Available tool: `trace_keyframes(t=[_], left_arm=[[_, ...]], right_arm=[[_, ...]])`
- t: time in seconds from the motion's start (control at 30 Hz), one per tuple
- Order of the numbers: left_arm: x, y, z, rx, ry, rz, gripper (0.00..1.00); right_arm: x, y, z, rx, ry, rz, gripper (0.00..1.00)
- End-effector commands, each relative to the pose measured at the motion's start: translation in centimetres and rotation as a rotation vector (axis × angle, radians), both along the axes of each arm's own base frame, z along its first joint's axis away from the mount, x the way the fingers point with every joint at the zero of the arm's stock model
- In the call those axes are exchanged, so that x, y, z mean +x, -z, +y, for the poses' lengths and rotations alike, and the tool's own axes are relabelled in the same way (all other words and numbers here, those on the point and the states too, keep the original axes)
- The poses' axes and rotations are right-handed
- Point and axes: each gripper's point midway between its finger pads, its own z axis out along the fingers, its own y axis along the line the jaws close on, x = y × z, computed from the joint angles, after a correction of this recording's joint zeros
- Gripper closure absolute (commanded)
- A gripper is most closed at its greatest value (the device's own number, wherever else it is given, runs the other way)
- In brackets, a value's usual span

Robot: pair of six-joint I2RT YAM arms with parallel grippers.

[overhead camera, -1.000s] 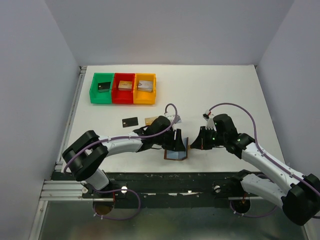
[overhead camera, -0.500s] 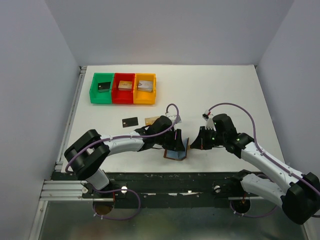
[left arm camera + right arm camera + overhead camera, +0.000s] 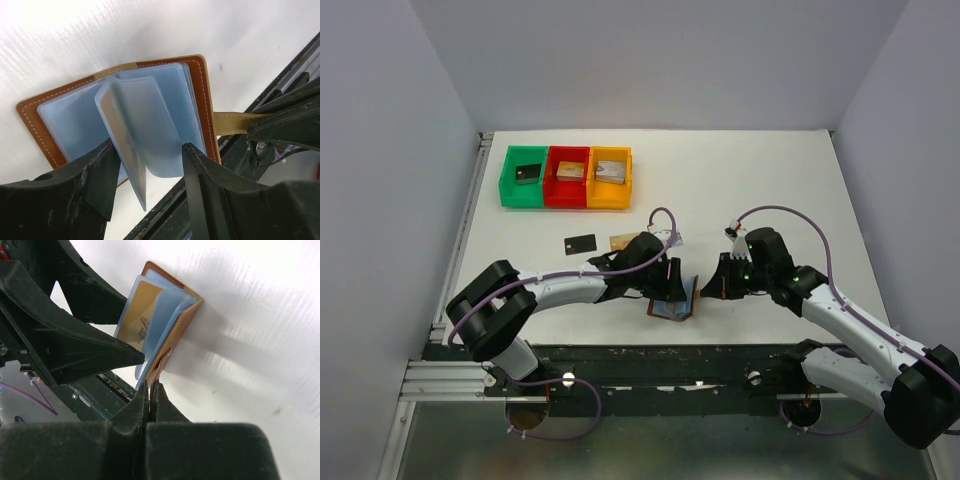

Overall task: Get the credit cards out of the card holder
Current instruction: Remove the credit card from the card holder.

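Card holder lies between left tool and right tool, bins behind

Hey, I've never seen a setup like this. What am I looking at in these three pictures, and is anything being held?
Two robot arms bolted to a table. One picture looks down from above; the other two come from wrist cameras. Between the arms sits an open brown card holder. The right fingers are shut on its strap; the left fingers are spread around its blue sleeves, one showing a gold card. A black card and another gold card lie on the table, with a green bin, a red bin and an orange bin beyond.
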Motion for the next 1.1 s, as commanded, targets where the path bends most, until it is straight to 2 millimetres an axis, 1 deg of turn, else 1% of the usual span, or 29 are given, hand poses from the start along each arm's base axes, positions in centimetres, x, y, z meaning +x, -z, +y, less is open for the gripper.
trace_keyframes(t=[0.0, 0.07, 0.1, 0.23, 0.4, 0.6, 0.7, 0.93, 1.0, 1.07], left_arm=[[0.7, -0.7, 0.9, 0.030, -0.034, -0.058, 0.39], [0.9, -0.9, 1.1, 0.031, -0.043, -0.072, 0.39], [0.6, -0.4, 1.6, 0.056, -0.048, -0.060, 0.39], [0.8, -0.6, 1.9, 0.060, -0.061, -0.072, 0.41], [0.9, -0.8, 2.1, 0.063, -0.068, -0.084, 0.45], [0.9, -0.7, 2.6, 0.073, -0.079, -0.090, 0.47], [0.9, -0.9, 2.6, 0.070, -0.079, -0.093, 0.51], [0.8, -0.8, 2.6, 0.074, -0.078, -0.091, 0.51], [1.0, -1.0, 2.5, 0.071, -0.079, -0.095, 0.51], [1.0, -1.1, 2.5, 0.071, -0.079, -0.096, 0.51]], right_arm=[[0.2, 0.4, -0.3, -0.027, -0.003, -0.016, 1.00], [0.2, 0.6, -0.5, -0.038, 0.004, -0.016, 1.00], [0.2, 0.8, -0.6, -0.045, 0.005, -0.013, 1.00], [0.2, 1.3, -1.0, -0.070, 0.023, -0.001, 1.00], [0.2, 1.6, -1.3, -0.085, 0.043, 0.011, 0.99], [0.1, 2.1, -2.0, -0.115, 0.071, 0.026, 1.00], [0.0, 2.5, -2.3, -0.135, 0.096, 0.046, 1.00], [0.0, 3.0, -3.4, -0.184, 0.151, 0.070, 0.99], [0.0, 3.0, -3.7, -0.200, 0.165, 0.078, 0.94], [0.0, 2.9, -3.9, -0.214, 0.178, 0.080, 0.82]])
